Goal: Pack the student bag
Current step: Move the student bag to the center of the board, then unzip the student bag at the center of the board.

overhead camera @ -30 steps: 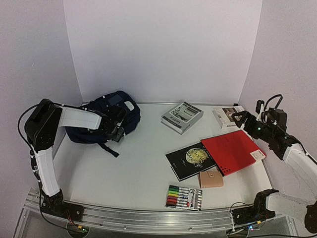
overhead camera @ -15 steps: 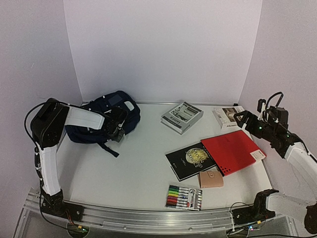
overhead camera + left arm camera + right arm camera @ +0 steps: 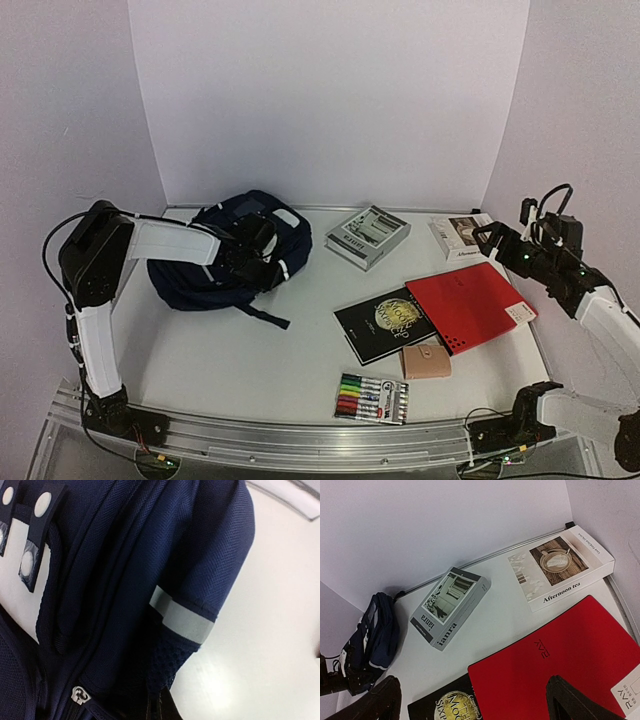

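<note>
The student bag (image 3: pixel 232 252), navy with grey stripes, lies at the table's back left. My left gripper (image 3: pixel 263 262) is shut on fabric at the bag's right side. In the left wrist view the student bag (image 3: pixel 115 580) fills the left and middle of the frame, with a grey stripe (image 3: pixel 183 618) and a zipper pull (image 3: pixel 80 695). The shut left gripper (image 3: pixel 161 706) pinches dark mesh at the bottom edge. My right gripper (image 3: pixel 492 238) hovers open at the back right, above the red folder (image 3: pixel 468 305). Nothing is between its fingers (image 3: pixel 572 700).
A grey book (image 3: pixel 367 236) and a white "Afternoon tea" box (image 3: pixel 460 235) lie near the back wall. A black book (image 3: pixel 385 322) sits partly under the red folder. A tan pouch (image 3: pixel 426 361) and a marker set (image 3: pixel 372 398) lie nearer the front.
My left gripper closed on the bag and pulled it to the right, toward the table's middle; the strap now trails further right. The right arm has barely moved.
</note>
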Robot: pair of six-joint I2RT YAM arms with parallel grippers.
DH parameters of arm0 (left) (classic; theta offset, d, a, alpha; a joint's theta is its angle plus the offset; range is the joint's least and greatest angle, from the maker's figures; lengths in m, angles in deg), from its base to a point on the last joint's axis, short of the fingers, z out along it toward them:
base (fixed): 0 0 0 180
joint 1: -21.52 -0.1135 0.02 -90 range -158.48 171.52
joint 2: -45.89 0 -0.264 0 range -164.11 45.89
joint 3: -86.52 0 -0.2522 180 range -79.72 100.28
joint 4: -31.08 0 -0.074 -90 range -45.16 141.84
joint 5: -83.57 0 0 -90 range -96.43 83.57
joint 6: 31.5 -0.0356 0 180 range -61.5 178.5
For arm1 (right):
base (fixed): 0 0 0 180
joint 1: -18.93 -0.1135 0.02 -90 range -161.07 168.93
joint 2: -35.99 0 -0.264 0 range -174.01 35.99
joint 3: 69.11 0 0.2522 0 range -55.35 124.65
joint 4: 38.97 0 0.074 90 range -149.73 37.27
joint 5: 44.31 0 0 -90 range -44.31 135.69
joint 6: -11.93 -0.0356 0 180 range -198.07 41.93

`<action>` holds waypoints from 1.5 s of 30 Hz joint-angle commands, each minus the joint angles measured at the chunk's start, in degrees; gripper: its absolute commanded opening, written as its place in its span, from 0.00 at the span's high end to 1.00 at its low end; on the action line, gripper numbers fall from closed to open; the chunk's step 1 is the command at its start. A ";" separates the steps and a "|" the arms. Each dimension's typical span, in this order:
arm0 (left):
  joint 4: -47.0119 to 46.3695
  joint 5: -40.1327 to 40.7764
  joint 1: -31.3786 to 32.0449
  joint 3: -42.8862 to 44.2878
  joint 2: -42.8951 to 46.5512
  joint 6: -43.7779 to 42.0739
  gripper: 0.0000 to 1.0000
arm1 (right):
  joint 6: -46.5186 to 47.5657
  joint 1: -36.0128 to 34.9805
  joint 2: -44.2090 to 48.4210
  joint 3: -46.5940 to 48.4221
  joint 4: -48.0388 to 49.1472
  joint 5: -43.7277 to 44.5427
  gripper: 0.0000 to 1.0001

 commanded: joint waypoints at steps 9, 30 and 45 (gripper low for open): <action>-6.83 -16.35 7.30 8.88 6.77 12.72 0.61 | -0.15 -11.24 -7.25 5.59 -1.73 6.07 0.06; 9.39 -15.94 -15.12 -25.44 43.50 30.28 0.07 | -10.78 -44.77 -41.58 13.17 18.62 8.03 0.30; 0.98 -18.84 -16.02 -34.04 37.44 32.97 0.05 | -12.88 -47.32 -47.56 12.55 22.16 12.16 0.35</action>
